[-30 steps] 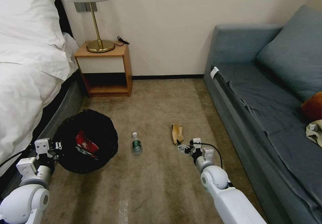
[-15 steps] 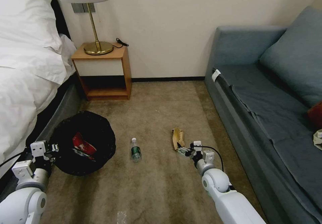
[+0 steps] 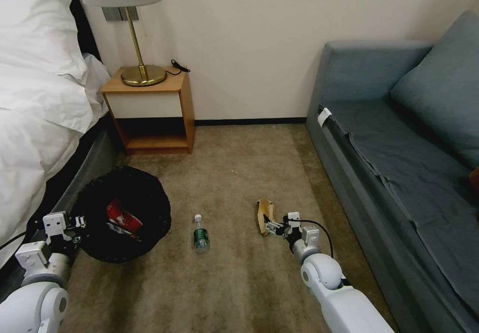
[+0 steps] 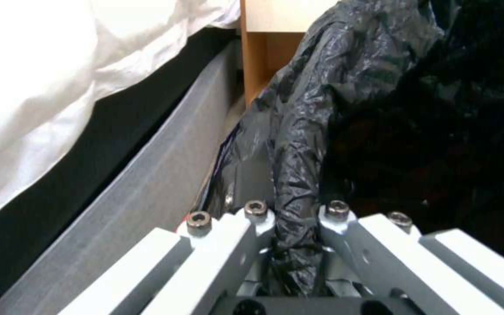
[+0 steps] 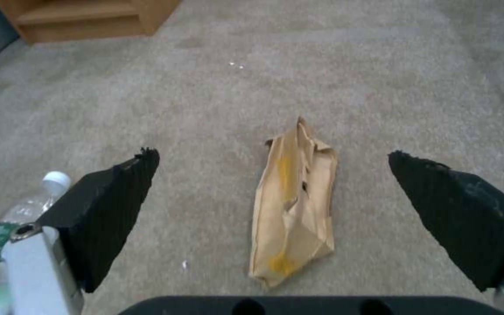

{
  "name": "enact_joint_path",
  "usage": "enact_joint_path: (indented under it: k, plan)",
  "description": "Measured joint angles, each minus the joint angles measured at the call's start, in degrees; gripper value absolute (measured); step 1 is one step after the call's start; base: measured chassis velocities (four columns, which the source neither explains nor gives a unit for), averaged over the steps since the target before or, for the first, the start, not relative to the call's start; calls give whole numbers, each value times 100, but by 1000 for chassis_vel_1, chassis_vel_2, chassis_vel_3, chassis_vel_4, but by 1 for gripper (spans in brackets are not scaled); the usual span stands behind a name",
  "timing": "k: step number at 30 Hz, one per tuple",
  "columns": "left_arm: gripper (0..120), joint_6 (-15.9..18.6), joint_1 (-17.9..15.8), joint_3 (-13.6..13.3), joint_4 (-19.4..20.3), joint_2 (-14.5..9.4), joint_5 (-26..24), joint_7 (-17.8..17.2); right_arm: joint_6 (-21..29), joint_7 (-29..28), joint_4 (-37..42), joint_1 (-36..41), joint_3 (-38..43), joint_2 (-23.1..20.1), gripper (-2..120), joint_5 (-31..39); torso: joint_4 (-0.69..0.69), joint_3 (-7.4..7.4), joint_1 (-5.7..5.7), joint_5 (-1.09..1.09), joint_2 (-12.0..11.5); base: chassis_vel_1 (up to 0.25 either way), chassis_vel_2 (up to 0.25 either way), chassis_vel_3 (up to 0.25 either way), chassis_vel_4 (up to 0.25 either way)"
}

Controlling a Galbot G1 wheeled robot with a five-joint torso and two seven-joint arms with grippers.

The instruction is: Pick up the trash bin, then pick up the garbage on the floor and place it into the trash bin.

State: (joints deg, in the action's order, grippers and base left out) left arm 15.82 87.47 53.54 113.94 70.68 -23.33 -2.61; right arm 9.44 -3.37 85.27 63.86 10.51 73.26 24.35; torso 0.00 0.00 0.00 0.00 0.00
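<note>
The bin (image 3: 122,213) is held up beside the bed (image 3: 35,123), its bagged rim clamped in the left gripper (image 4: 295,245). The right gripper (image 5: 275,175) is hovering, jaws apart, over the paper bag (image 5: 292,205) lying on the carpet (image 3: 239,273) near the bottle (image 3: 201,233).

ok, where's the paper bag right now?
On the carpet in the head view, the brown paper bag lies right of the bottle, just ahead of the open right gripper.
</note>
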Motion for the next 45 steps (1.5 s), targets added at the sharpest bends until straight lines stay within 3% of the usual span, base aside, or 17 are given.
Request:
enact_joint_path:
  k: [14, 45]
  plan:
    - [1, -29, -71, -83, -129, -42, 27, 6, -20, 15, -125, -31, -22, 71, 100, -51, 0, 0, 0, 0, 0, -93, 97, 84, -97]
    - [1, -175, -58, -184, -201, 145, 199, 64, -31, 34, -222, -91, -151, 9, 100, -71, 0, 0, 0, 0, 0, -93, 100, 100, -102]
